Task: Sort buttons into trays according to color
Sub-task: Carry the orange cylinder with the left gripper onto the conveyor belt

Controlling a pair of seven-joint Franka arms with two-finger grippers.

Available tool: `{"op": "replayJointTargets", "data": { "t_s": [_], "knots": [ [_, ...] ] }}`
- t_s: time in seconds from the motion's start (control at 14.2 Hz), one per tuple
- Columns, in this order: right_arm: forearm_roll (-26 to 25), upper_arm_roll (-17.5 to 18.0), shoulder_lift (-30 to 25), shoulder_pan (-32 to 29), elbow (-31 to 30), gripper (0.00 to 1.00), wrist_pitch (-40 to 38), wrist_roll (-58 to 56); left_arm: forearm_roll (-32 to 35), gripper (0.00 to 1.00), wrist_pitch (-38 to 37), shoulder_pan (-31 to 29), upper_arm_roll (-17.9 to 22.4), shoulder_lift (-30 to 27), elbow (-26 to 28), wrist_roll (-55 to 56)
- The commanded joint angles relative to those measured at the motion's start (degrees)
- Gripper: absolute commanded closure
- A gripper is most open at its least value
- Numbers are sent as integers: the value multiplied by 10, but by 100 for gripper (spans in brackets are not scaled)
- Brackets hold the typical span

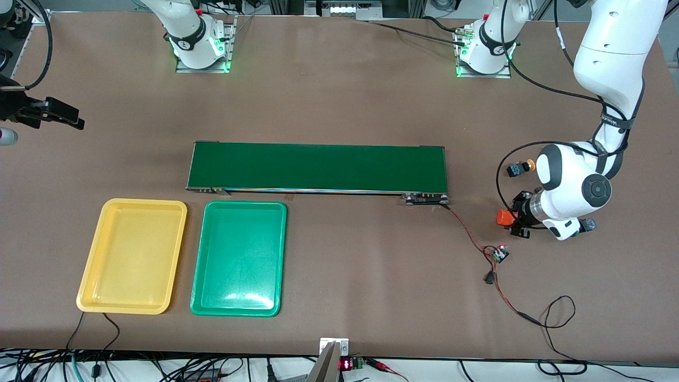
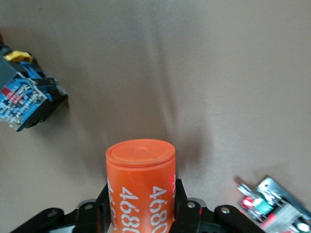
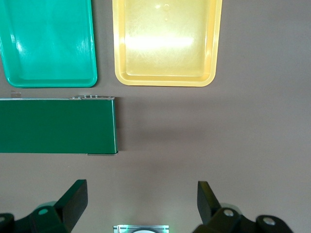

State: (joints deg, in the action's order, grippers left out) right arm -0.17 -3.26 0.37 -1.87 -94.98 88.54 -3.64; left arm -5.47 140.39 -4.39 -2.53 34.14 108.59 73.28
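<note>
The left gripper (image 2: 141, 213) fingers (image 2: 99, 206) are closed on an orange cylinder (image 2: 141, 182) at the left arm's end of the brown worktop (image 1: 339, 95), with a yellow-capped button (image 1: 519, 168) lying near it. The right gripper (image 3: 141, 201) is held with fingers wide open and empty near the right arm's end, waiting. A mis-sort is the likely risk, since a cylinder rather than a button is gripped; the yellow tray (image 1: 132, 255) and green tray (image 1: 238, 258) lie empty, nearer the camera than the belt (image 1: 318, 167).

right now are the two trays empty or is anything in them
Empty. The yellow tray and green tray show only bare, glossy floors in both views.
</note>
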Motion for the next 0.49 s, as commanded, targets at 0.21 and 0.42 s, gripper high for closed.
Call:
{"op": "replayJointTargets", "data": {
  "t_s": [0.21, 0.42],
  "knots": [
    [-1, 3, -2, -5, 7, 0, -9, -9, -11, 94, -160, 3, -5, -58, -93, -66],
    [-1, 3, -1, -5, 7, 0, -9, -9, -12, 94, -178, 30, -24, -69, -86, 4]
  ]
}}
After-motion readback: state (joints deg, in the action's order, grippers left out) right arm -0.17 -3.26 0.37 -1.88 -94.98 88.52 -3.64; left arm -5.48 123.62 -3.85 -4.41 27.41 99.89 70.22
